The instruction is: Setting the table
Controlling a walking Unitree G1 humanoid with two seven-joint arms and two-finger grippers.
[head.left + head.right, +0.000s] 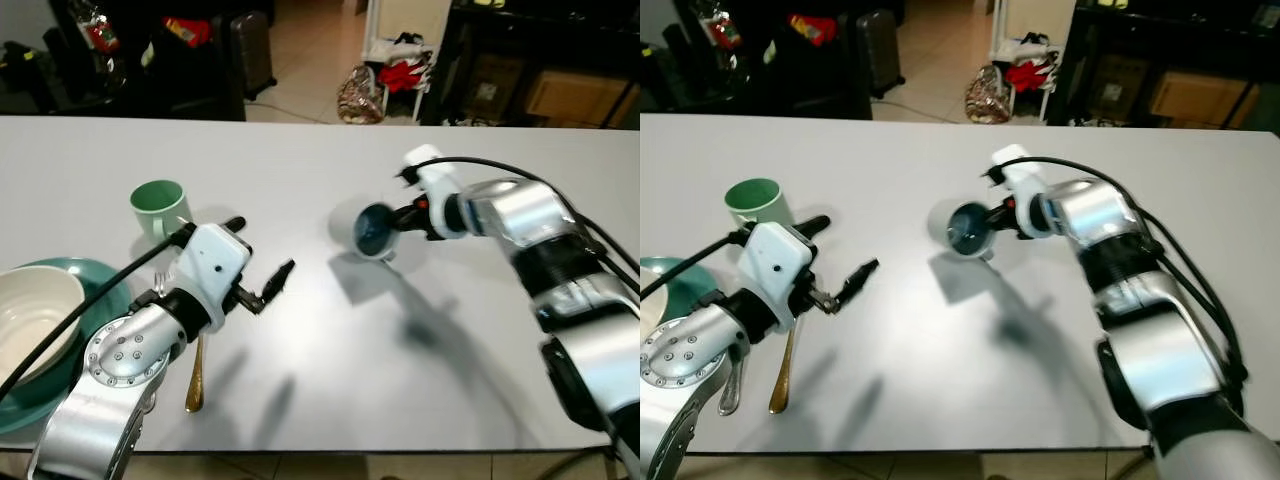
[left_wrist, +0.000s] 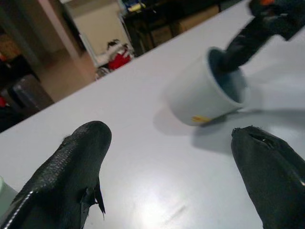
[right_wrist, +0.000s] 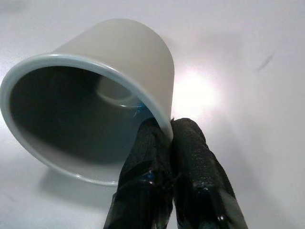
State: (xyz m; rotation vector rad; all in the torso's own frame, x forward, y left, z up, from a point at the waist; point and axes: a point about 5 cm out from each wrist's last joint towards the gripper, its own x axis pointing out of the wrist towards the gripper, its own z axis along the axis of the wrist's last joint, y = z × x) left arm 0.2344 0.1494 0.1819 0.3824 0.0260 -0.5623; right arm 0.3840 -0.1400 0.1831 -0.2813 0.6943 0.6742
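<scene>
White cup (image 1: 362,229), seemingly tilted, rim pinched in right claw (image 3: 170,128); left claw (image 2: 178,167) spread wide.

Right gripper (image 1: 400,222) clamped, left gripper (image 1: 262,283) agape.

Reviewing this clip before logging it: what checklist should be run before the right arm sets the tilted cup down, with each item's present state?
1. Right gripper pinches the white cup by its rim: ok.
2. Cup upright: not ok, tipped on its side.
3. Cup lifted off the table: ok.
4. Left gripper open, apart from the cup: ok.
5. Green mug, spoon and bowl on the teal plate lie away from the cup: ok.
</scene>
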